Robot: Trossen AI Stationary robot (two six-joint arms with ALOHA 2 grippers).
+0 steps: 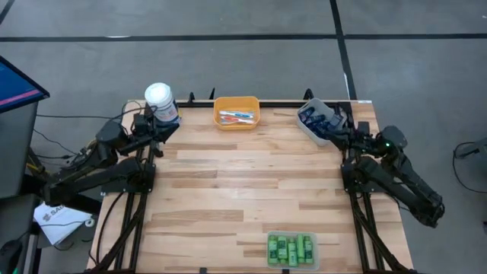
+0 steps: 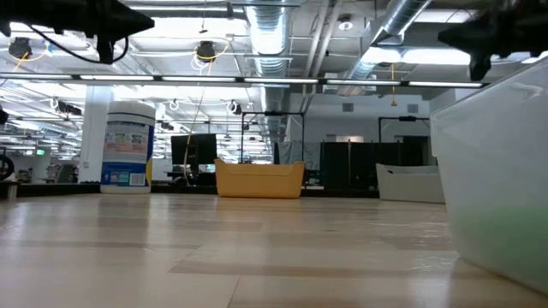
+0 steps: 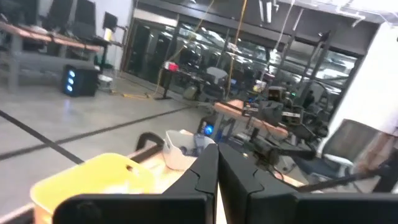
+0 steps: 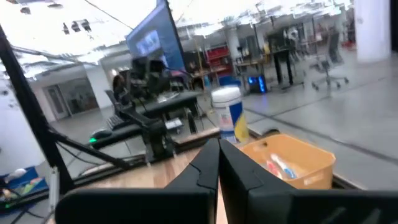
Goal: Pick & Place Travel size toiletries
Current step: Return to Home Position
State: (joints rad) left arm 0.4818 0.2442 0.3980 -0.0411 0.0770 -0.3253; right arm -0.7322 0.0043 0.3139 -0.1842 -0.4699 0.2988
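Thin blue and orange toothbrushes (image 1: pixel 235 116) lie in the orange bin (image 1: pixel 237 102), navy tubes (image 1: pixel 315 119) in the grey bin (image 1: pixel 307 131) beside it, green bottles (image 1: pixel 291 249) well apart. The left gripper (image 3: pixel 217 149) and right gripper (image 4: pixel 218 147) flank it, fingers pressed together, empty

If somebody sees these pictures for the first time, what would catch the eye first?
The bright green bottles stand out most, packed in the clear bin at the table's bottom edge in the high view. Next comes the yellow bin at the opposite edge, with toothbrushes inside. The left gripper and right gripper are both shut, each arm at its own side of the table.
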